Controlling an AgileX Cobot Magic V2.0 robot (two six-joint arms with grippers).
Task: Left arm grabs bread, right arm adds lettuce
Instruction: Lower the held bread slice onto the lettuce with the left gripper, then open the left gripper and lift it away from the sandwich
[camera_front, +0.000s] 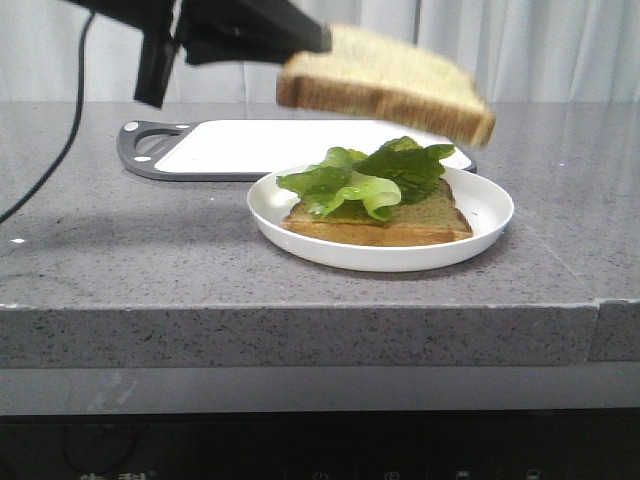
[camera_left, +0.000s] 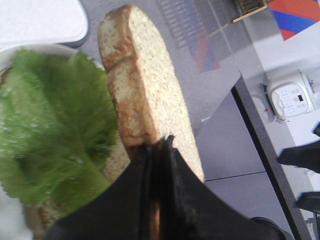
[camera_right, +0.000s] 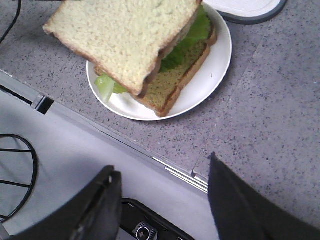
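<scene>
My left gripper (camera_front: 305, 45) is shut on the edge of the thick bread slice (camera_front: 385, 80) and holds it in the air above the white plate (camera_front: 490, 215). The lettuce (camera_front: 365, 178) lies on a thinner, darker slice (camera_front: 420, 222) on that plate. In the left wrist view the left gripper (camera_left: 160, 145) pinches the bread (camera_left: 145, 90) beside the lettuce (camera_left: 50, 125). My right gripper (camera_right: 162, 172) is open and empty, off the table's front edge; its view shows the bread (camera_right: 125, 35) over the lettuce (camera_right: 197, 30) and plate (camera_right: 210, 75).
A white cutting board (camera_front: 250, 145) with a dark grey handle lies behind the plate on the grey stone counter (camera_front: 120, 260). A black cable (camera_front: 60, 130) hangs at the left. The counter's front edge runs close below the plate.
</scene>
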